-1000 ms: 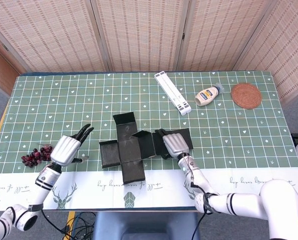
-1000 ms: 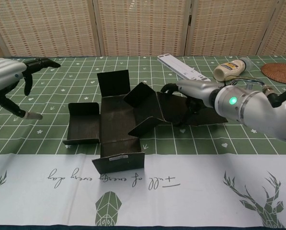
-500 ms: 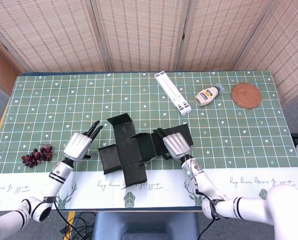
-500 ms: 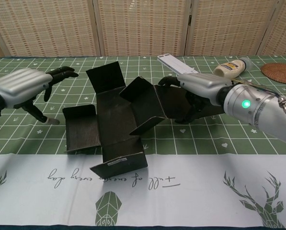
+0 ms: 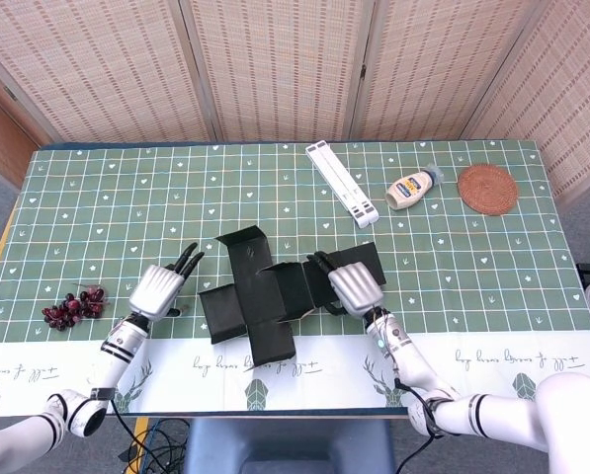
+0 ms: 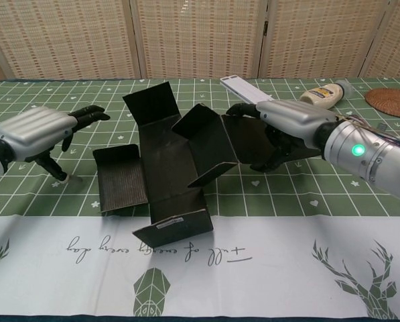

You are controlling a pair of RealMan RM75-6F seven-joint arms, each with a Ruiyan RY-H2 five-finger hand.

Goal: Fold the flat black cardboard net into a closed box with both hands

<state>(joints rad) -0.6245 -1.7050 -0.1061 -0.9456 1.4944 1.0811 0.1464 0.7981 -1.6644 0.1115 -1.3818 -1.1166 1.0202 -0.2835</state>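
Black cardboard net [image 5: 260, 294], partly folded; right hand [image 5: 354, 286] gripping its right panel; left hand [image 5: 159, 290] just left of net, fingers apart, holding nothing

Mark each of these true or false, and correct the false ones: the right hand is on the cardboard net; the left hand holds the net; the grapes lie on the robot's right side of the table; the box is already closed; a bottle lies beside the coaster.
1. The right hand is on the cardboard net. True: it rests on the net's right part, where a panel stands raised.
2. The left hand holds the net. False: it is beside the net's left flap, apart from it, fingers spread.
3. The grapes lie on the robot's right side. False: they lie near the left edge of the table.
4. The box is closed. False: the net is mostly spread out.
5. A bottle lies beside the coaster. True.
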